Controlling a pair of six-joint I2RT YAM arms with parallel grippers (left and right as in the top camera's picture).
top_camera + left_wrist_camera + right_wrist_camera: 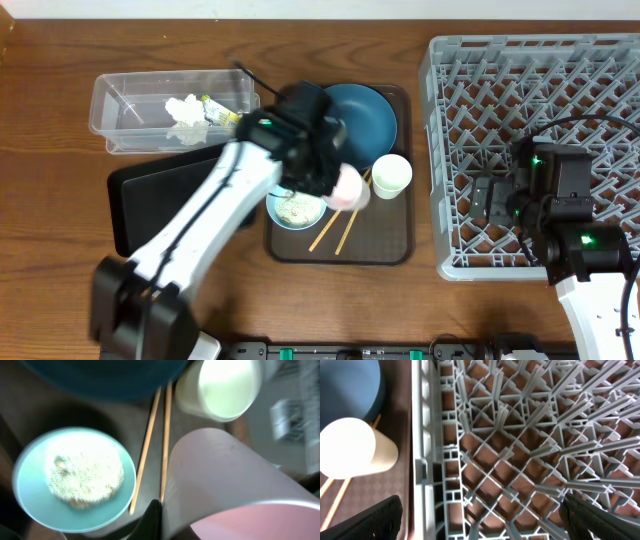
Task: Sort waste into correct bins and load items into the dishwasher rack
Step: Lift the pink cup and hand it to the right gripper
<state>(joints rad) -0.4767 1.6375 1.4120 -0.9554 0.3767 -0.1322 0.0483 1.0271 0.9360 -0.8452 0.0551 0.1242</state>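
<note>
Over the tray (390,245), the left gripper (335,180) is clamping the pink cup (350,190) while the right gripper (492,200) is hanging wide open above the empty rack (480,80).

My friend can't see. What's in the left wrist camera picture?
A pink cup fills the lower right, up close. Left of it, a pale blue bowl holds rice-like scraps; two chopsticks lie between, with a white cup and dark blue plate above.

left arm (200,225) stretched way out on a slant, well left of the rack (600,60), left gripper (332,176) clamped on the pink cup (350,190), right arm (585,250) folded up over the rack, right gripper (487,200) by its left edge, fingers (365,520) spread wide
</note>
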